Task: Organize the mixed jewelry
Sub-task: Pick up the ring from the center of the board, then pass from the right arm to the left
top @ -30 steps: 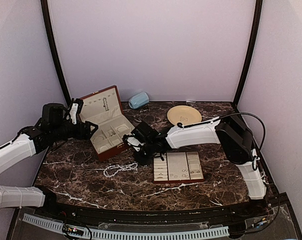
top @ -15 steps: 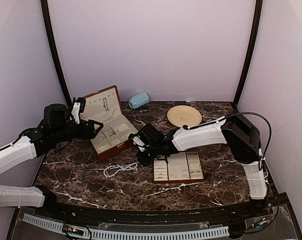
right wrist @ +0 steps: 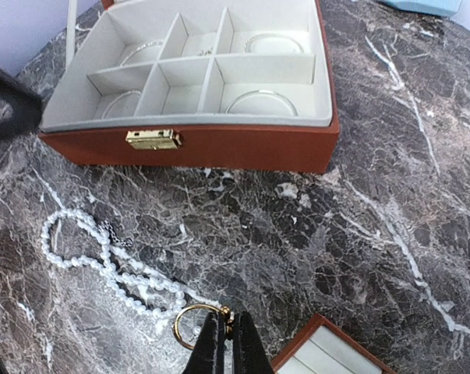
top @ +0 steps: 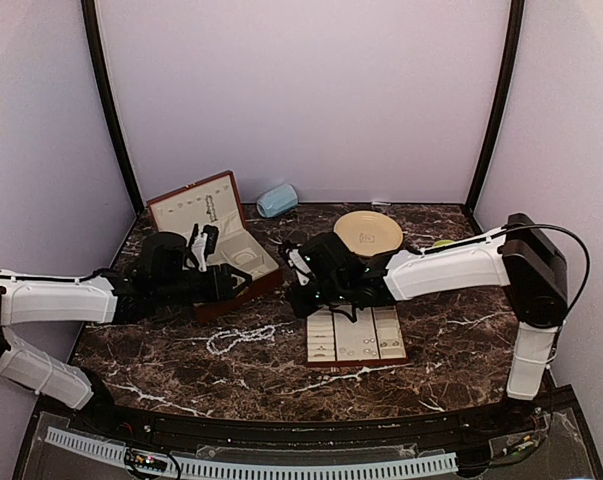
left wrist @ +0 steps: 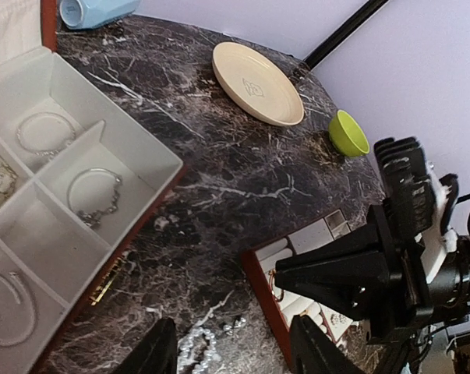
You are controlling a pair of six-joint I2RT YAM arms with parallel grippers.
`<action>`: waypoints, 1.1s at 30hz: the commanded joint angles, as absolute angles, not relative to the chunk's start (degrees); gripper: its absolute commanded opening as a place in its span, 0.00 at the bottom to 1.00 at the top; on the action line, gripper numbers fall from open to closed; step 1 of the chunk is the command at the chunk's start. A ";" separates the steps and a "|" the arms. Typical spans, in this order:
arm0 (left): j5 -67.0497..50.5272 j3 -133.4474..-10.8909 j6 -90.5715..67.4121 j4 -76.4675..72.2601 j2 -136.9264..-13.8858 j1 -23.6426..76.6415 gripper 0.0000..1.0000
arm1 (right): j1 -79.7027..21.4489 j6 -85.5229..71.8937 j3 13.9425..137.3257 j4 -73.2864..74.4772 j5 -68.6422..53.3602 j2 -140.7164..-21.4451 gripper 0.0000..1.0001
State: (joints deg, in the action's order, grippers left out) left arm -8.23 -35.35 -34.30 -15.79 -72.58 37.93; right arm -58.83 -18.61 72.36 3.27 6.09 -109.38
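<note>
My right gripper (right wrist: 227, 321) is shut on a small gold ring (right wrist: 189, 326), held well above the marble between the pearl strand (right wrist: 102, 257) and the corner of the cream slotted tray (right wrist: 328, 354). In the top view this gripper (top: 303, 298) hangs at the tray's (top: 356, 335) far left corner. The left gripper (left wrist: 235, 351) is open with nothing between its fingers, over the near end of the pearl strand (left wrist: 199, 347) and beside the tray's red edge (left wrist: 262, 304). From above, the left gripper (top: 243, 284) is at the front of the red-brown box (top: 216, 250).
The open box (left wrist: 63, 195) holds bracelets in its cream compartments. A cream plate (top: 368, 231), a green bowl (left wrist: 348, 132) and a light-blue object (top: 277, 200) stand at the back. The two grippers are close together above the pearl strand (top: 236, 338).
The left arm has swung right and forward, from beside the box to its front, and its jaws have narrowed. The right gripper has shifted slightly right, still shut.
</note>
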 commanded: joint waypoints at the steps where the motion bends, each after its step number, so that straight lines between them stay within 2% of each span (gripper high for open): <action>1: -10.77 -35.76 -39.72 -22.55 -75.76 40.18 0.50 | -58.59 -20.52 71.11 -1.87 7.08 -106.14 0.00; 9: -17.96 -37.62 -45.37 -27.89 -83.50 41.74 0.51 | -58.69 -19.84 70.14 -3.46 7.58 -104.17 0.00; 18: -18.81 -38.34 -46.09 -30.90 -86.17 43.08 0.53 | -58.66 -19.26 70.16 -4.63 6.59 -104.06 0.00; 21: -19.70 -38.87 -46.14 -31.93 -87.33 43.10 0.41 | -58.71 -19.29 69.92 -5.13 6.02 -104.09 0.00; 33: -19.35 -38.97 -46.30 -33.16 -88.18 43.07 0.24 | -59.18 -18.37 67.75 -8.00 4.23 -102.80 0.00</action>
State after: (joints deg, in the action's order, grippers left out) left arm -19.05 -37.80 -46.46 -31.31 -88.33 42.94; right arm -58.87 -19.14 68.99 -4.29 5.41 -105.25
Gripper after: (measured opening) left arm 0.263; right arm 0.021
